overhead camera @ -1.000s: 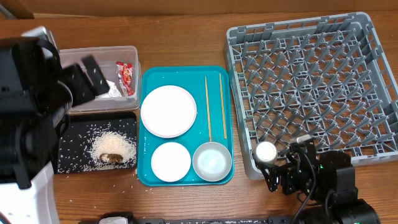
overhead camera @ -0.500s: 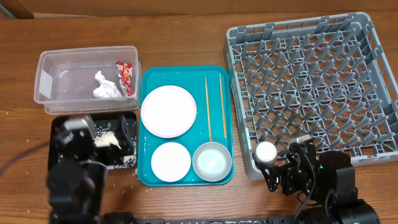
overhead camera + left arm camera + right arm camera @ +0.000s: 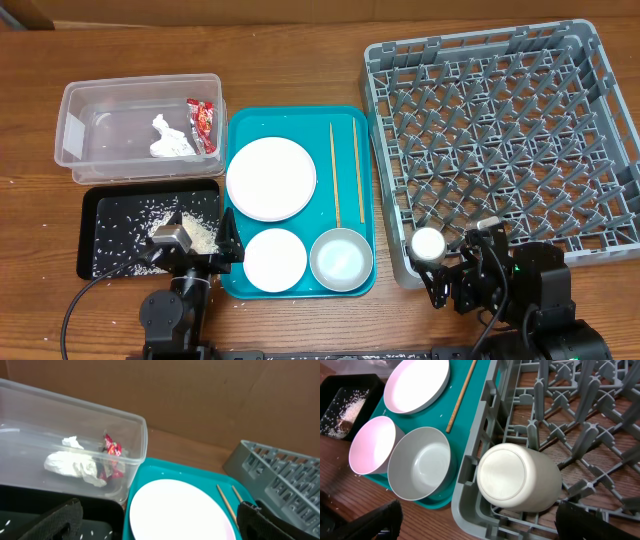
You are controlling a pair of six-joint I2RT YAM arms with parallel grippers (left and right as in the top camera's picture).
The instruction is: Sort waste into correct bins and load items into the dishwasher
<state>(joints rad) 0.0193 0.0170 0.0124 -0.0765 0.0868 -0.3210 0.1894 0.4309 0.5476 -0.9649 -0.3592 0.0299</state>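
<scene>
Sitting low at near table edge: left gripper spread apart, right gripper likewise.

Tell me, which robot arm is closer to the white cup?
Right. The right tool is just beside the white cup at the near corner of the dish rack. The left tool is far off, over the black tray beyond the teal tray.
</scene>
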